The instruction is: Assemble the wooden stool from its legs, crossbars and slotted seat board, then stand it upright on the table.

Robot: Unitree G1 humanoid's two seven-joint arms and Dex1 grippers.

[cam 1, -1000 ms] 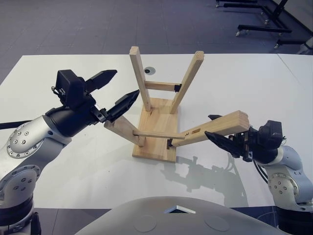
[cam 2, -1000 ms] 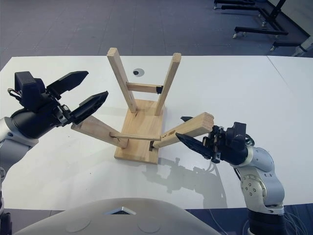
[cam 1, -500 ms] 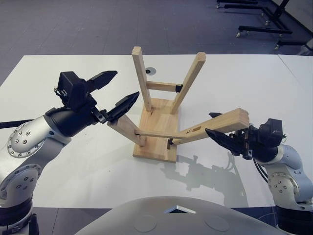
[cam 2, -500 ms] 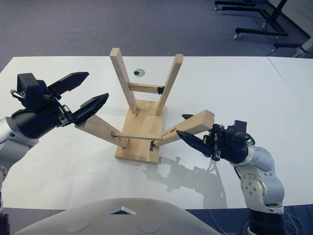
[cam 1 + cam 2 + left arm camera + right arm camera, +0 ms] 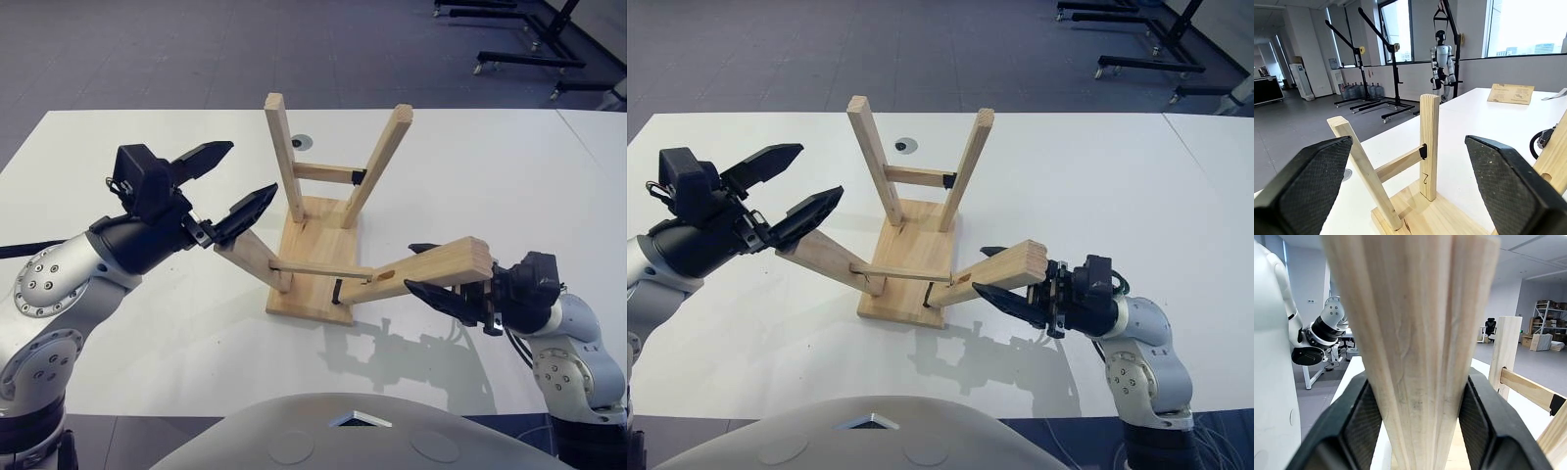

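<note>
Table [image 5: 490, 176] holds the seat board [image 5: 315, 240], its far legs [image 5: 284, 157] already standing; seating the splayed near pair looks like the step in hand. The right gripper [image 5: 411, 266] pinches the right leg [image 5: 436, 267], while the left gripper [image 5: 253, 166] hangs with fingers spread by the left leg [image 5: 253, 257]. Next, likely, grip that and swing both upright.

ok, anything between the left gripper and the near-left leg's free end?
Nothing visible. The left gripper hangs with jaws open just above the free end of the near-left leg, only air between. The right gripper is shut on the near-right leg, well aside.
</note>
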